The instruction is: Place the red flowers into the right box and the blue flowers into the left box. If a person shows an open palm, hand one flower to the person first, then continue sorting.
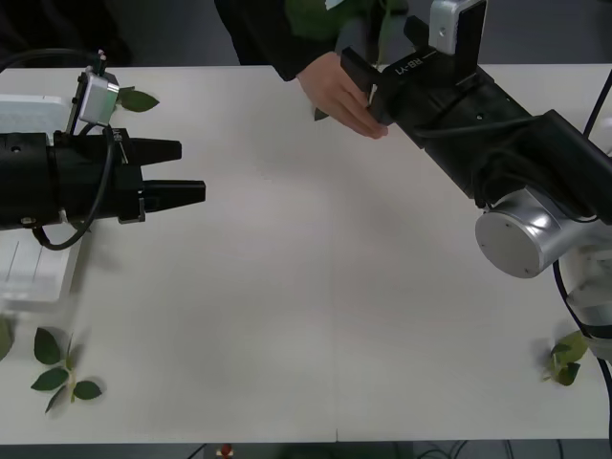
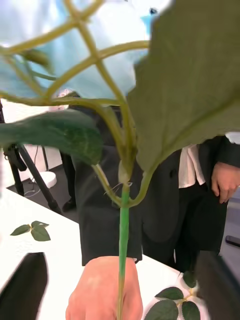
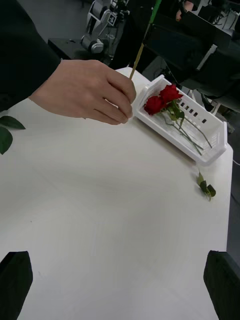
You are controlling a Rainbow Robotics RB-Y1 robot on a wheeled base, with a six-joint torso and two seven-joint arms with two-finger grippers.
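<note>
Right claw (image 1: 356,78): opening around upright blue hydrangea stem (image 2: 123,240) directly over person's hand (image 1: 340,94); left claw (image 1: 182,172) narrow, far off

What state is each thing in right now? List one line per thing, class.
right gripper: opening around the blue flower stem upright, at the person's hand.
left gripper: open, empty, above the table.
right box: holds red roses.
hand: fingers closing on the stem.
</note>
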